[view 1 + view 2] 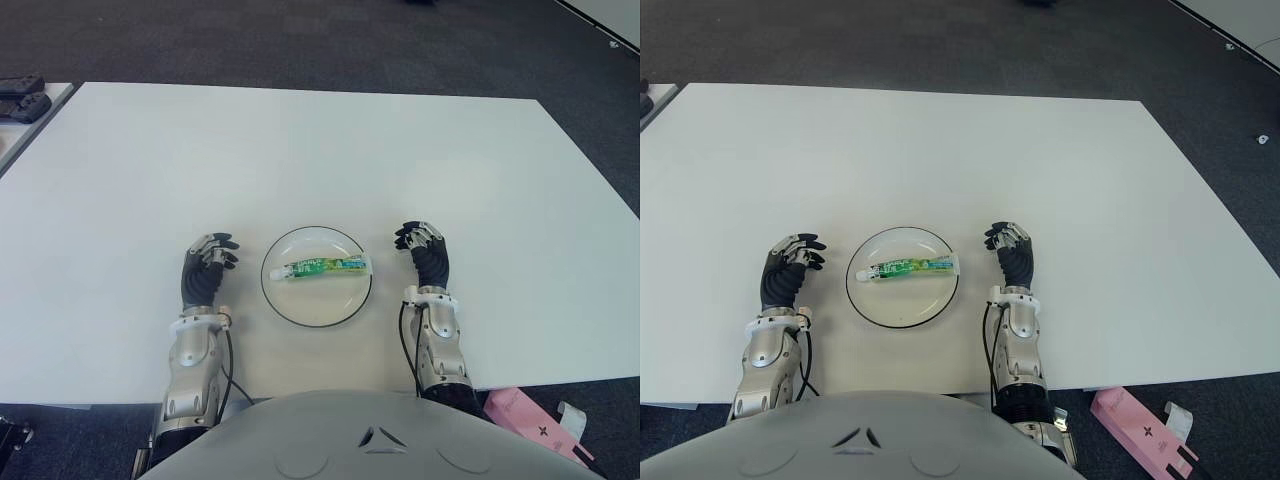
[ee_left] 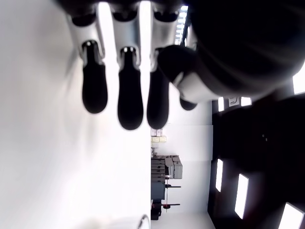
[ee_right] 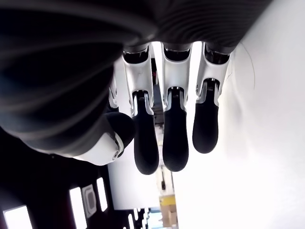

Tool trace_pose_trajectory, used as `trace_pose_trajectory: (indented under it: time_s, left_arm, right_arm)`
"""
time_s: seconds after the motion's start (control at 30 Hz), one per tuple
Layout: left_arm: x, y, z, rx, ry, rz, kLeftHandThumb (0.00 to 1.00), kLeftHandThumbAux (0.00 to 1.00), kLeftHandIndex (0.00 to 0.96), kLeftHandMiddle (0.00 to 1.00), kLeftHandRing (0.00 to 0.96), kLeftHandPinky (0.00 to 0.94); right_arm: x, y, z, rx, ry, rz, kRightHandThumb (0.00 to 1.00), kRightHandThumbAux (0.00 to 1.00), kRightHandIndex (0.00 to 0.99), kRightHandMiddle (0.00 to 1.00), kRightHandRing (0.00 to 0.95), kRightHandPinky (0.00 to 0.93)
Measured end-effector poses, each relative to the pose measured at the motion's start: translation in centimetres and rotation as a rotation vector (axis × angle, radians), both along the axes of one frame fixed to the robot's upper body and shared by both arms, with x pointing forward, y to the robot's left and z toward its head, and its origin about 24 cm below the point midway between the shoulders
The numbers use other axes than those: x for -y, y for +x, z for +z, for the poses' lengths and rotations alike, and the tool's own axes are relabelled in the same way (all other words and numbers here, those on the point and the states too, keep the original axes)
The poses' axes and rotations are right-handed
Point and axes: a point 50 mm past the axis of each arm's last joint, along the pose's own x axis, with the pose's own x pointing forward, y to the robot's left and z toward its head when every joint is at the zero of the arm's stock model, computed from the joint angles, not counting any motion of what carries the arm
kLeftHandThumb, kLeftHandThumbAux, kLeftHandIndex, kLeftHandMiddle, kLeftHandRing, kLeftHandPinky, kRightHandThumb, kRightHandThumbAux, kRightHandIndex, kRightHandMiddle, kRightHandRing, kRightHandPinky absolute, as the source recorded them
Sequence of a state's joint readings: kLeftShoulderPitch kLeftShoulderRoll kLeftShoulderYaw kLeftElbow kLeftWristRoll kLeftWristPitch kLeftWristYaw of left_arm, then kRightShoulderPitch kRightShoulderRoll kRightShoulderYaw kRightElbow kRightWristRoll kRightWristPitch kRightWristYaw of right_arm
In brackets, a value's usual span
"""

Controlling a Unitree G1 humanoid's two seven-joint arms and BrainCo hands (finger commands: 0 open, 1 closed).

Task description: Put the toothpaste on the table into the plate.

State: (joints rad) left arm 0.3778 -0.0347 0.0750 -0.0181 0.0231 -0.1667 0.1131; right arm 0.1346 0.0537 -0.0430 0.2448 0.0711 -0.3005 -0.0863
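Item: toothpaste [image 1: 326,267], green-and-white tube, lying flat inside the plate [image 1: 283,303], stretching across its middle with one end reaching toward the rim on the robot's right. No part of the tube is touching the table [image 1: 300,150].

Item: plate, white with a dark rim, sitting on the table between the two hands, near the front edge.

Item: left hand [image 1: 205,270], showing just left of the plate, well clear of the rim. Its wrist view is showing the fingers [image 2: 129,100] hanging loosely extended and holding nothing.

Item: right hand [image 1: 425,255], showing just right of the plate, beside the tube's end but apart from it. Its fingers [image 3: 175,138] are likewise relaxed and empty. Whether either palm is resting on the table or hovering just over it is hard to tell from these angles.

Step in hand: judging by the layout, the placing is appearing done; both hands are standing idle at either side.

Next move: nothing further is seeming called for beyond keeping both hands clear, so the plate and tube are not getting nudged.
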Motion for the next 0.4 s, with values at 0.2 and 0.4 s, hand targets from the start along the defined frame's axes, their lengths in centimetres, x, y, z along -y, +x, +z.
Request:
trace_pose_trajectory:
  time_s: [0.2,0.4]
  left_arm:
    - [-0.06,-0.02,0.00,0.000,0.001,0.002,0.833,0.683,0.399,0.489,0.583,0.557]
    - [-0.18,-0.03,0.01,0.000,0.002,0.005,0.833,0.683,0.398,0.489,0.581,0.553]
  right_arm:
    - [0.13,-0.59,0.14,-0.025,-0.001,-0.005,0.707,0.725,0.432,0.552,0.556,0.551]
    - [0.07,-0.74,0.20,-0.046,0.000,-0.005,0.709,0.724,0.432,0.538,0.543,0.545]
